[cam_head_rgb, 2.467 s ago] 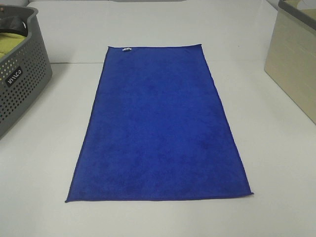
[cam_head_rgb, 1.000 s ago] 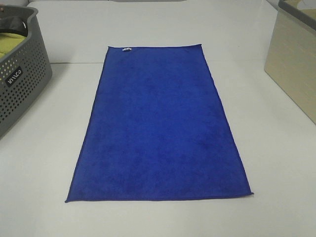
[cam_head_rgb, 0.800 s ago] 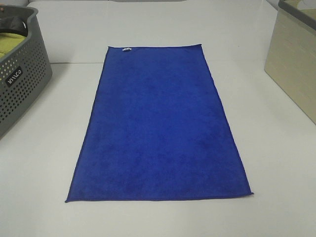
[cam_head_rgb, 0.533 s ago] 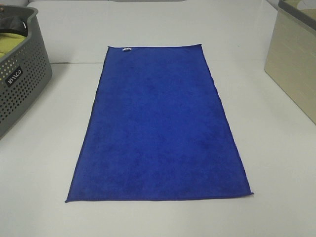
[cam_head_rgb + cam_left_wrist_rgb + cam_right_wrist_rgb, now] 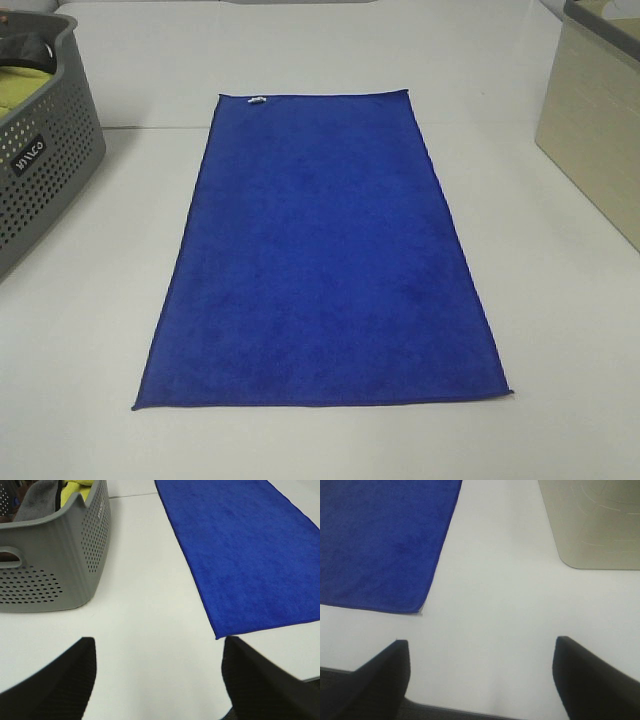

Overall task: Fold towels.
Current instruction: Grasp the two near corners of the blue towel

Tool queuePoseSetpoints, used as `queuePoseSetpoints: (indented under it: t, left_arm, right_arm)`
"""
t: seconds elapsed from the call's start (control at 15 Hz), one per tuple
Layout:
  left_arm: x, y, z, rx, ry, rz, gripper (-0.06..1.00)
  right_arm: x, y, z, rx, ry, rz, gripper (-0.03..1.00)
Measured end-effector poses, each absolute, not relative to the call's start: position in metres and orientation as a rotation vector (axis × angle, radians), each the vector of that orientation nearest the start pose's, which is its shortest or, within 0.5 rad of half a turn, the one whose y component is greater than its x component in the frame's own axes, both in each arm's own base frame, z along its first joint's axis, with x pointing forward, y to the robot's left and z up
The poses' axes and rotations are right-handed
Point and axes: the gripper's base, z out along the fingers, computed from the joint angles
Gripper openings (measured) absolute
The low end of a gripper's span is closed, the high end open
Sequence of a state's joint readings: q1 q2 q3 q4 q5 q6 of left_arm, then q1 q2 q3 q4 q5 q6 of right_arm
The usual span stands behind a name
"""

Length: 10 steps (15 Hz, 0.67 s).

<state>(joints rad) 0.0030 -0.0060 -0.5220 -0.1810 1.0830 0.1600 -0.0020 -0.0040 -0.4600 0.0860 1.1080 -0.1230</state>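
The royal-blue towel (image 5: 322, 250) lies flat and spread out lengthwise on the white table, with its small white tag (image 5: 257, 99) on the far short edge. It also shows in the left wrist view (image 5: 250, 555) and the right wrist view (image 5: 380, 540). My left gripper (image 5: 157, 675) is open and empty above bare table, off the towel's near left corner (image 5: 217, 637). My right gripper (image 5: 480, 675) is open and empty above bare table, off the near right corner (image 5: 418, 611). Neither gripper shows in the high view.
A grey perforated basket (image 5: 40, 150) holding a yellow-green cloth (image 5: 75, 487) and other cloths stands at the far left. A beige bin (image 5: 600, 120) stands at the far right; it also shows in the right wrist view (image 5: 592, 522).
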Motion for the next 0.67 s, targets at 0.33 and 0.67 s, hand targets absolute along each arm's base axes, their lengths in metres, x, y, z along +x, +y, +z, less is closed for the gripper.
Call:
queuePoseSetpoints:
  t: [0.33, 0.67]
  left_arm:
    - [-0.0101, -0.0145, 0.2825, 0.173, 2.02, -0.113, 0.68]
    - [-0.0101, -0.0145, 0.2825, 0.173, 2.02, -0.113, 0.68]
  right_arm:
    - [-0.0034, 0.007, 0.2626, -0.133, 2.12, 0.031, 0.76]
    - [-0.0034, 0.007, 0.2626, -0.133, 2.12, 0.031, 0.76]
